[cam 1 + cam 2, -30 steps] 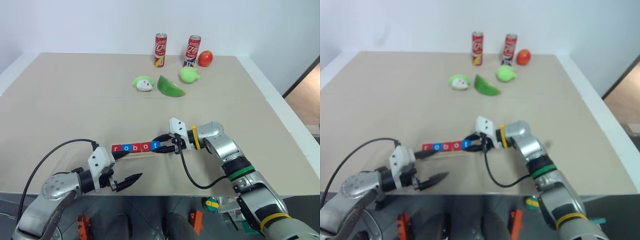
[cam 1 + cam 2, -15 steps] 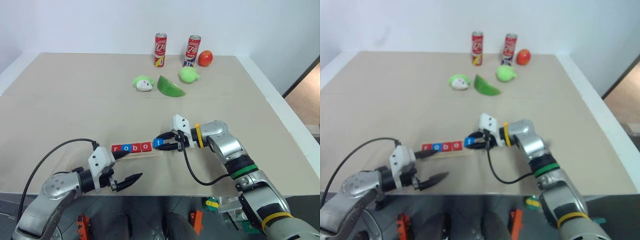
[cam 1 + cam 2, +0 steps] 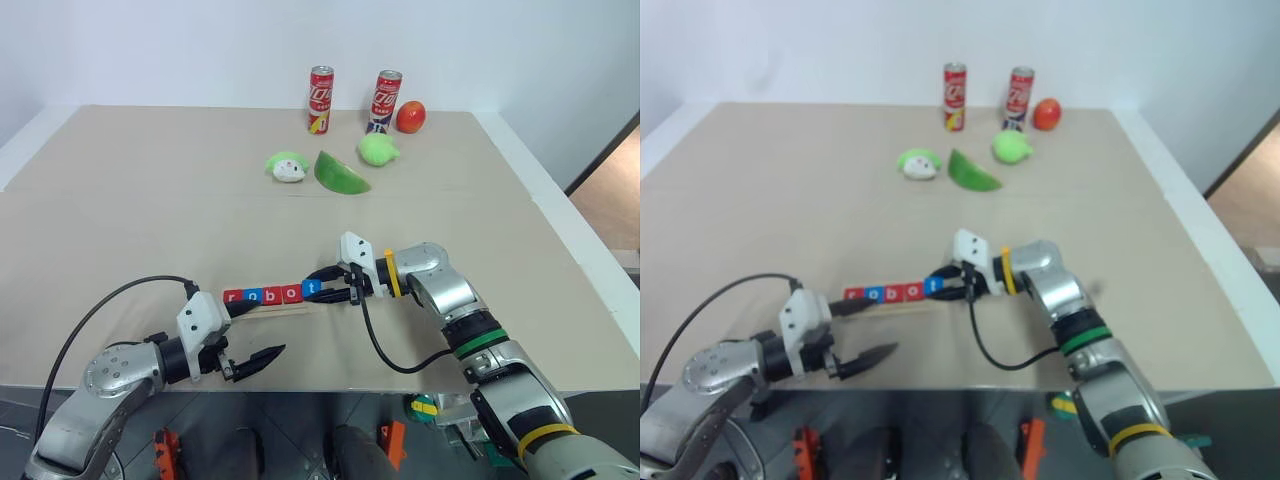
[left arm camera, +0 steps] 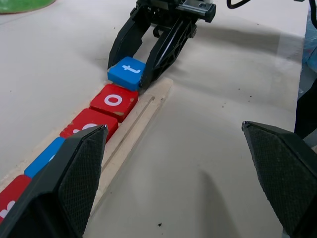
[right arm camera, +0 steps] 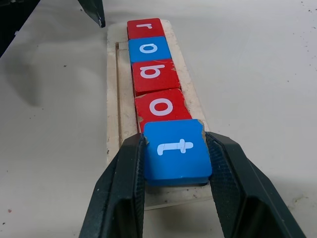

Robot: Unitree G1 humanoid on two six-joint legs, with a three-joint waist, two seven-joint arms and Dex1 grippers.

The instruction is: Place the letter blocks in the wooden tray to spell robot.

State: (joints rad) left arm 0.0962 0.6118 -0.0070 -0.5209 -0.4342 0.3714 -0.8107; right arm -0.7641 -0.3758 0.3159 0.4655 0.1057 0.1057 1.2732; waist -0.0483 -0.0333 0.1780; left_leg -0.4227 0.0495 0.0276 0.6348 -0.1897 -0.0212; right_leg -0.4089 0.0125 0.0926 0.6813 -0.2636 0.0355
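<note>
Nearest us, our left gripper point(image 3: 252, 334) hangs with its two black fingers spread wide and nothing between them, one fingertip just beside the near end of the long pale wooden tray point(image 5: 113, 89) with its shallow groove and rounded corners.

Farther along the tray from that gripper sit four small flat square letter tiles in a row: the red r tile point(image 5: 145, 28), the blue o tile point(image 5: 149, 48), the red b tile point(image 5: 155, 75) and the red o tile point(image 5: 160, 107), edges touching or nearly so.

At the far end, our right gripper point(image 5: 176, 163) is clamped on the blue t tile point(image 5: 176, 147), one finger against each side edge. The tile lies over the last place on the tray and looks slightly raised against the red o tile; we cannot tell whether it is fully down in the groove.

We judge these tiles to be light, stiff and hard, with smooth painted faces and crisp white letters. They should not bend or crush, but the slick sides could slip or twist under a loose pinch. The opposite flat side edges are the right hold, as now, leaving the face clear. The tray looks like bare matt wood, light enough to skid on the smooth beige table point(image 3: 150, 210) if pushed endwise.

Well beyond both grippers lie green fruit shapes point(image 3: 340, 172), two red cans point(image 3: 321, 98) and a red ball point(image 3: 411, 116).
</note>
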